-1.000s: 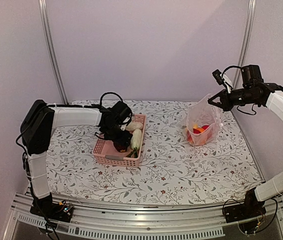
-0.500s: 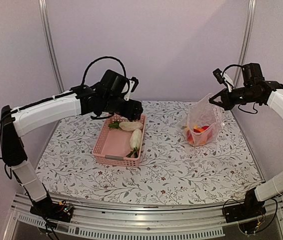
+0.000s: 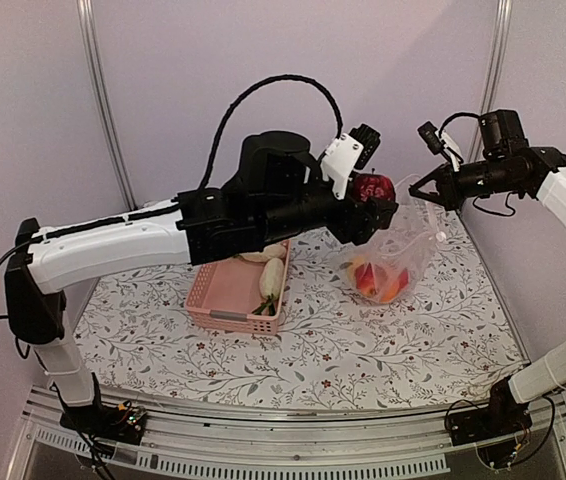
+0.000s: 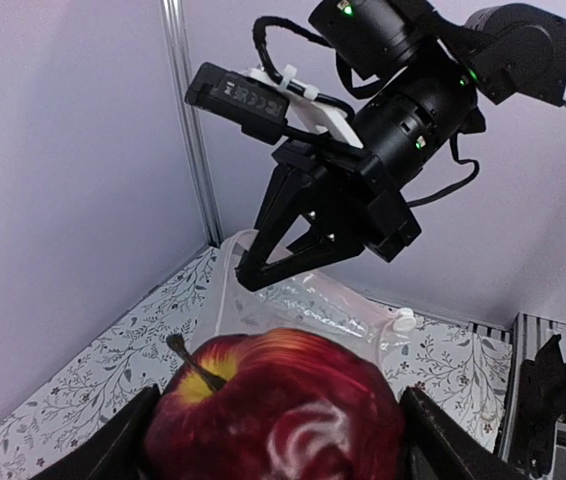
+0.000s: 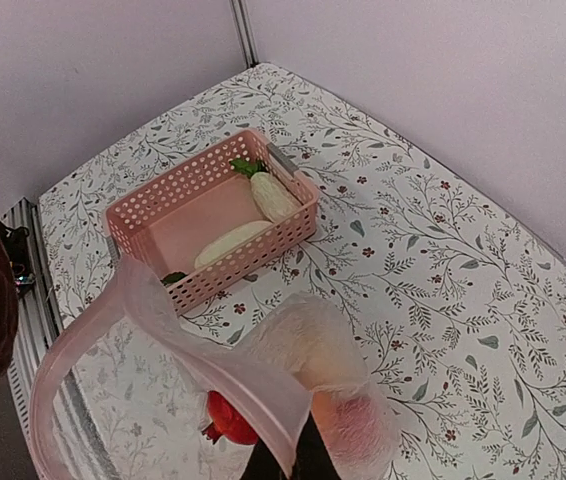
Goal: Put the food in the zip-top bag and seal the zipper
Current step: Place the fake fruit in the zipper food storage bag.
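Note:
My left gripper (image 3: 375,195) is shut on a dark red apple (image 3: 370,185), held in the air just left of the zip-top bag's mouth. In the left wrist view the apple (image 4: 275,405) fills the space between my fingers (image 4: 123,440). The clear zip-top bag (image 3: 391,250) hangs from my right gripper (image 3: 433,190), which is shut on its upper edge. Its pale pink zipper (image 5: 198,365) curves open in the right wrist view. Red food (image 5: 225,420) and orange food (image 3: 381,280) lie inside the bag. Two long white pieces (image 3: 271,278) rest in the basket.
A pink lattice basket (image 3: 225,305) stands on the flowered table left of the bag. The left arm stretches across above its far end. Metal posts rise at the back corners, and the table's front rail runs along the bottom.
My left arm rose out of the basket and swung right with the apple up to the bag's mouth. The right gripper lifted the bag a little, and its bottom shifted left.

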`<state>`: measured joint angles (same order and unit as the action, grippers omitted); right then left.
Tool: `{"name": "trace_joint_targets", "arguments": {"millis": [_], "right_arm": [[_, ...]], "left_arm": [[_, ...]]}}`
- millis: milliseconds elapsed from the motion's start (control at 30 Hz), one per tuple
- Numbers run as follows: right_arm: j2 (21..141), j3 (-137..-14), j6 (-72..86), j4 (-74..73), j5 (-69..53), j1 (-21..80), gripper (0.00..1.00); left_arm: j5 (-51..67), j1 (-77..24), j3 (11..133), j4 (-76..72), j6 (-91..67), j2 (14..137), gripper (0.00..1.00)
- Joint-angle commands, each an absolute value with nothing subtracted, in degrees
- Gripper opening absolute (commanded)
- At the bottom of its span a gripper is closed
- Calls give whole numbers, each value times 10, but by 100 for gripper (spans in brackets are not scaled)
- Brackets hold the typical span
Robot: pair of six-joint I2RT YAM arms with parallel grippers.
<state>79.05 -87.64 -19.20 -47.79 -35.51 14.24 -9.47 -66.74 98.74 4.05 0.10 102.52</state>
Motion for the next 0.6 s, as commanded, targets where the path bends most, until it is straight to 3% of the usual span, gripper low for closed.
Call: {"name": "trace_joint_targets", "arguments": {"millis": [0,567], "right_arm": [[803,-887,-188,-495,-387,147,0],[818,-841,-186,-476,-399,151,0]], "left_arm": [[-98,-679,1021,-13,31,1081,73],[-208,-684,1081,-13,86,1202,73]]}}
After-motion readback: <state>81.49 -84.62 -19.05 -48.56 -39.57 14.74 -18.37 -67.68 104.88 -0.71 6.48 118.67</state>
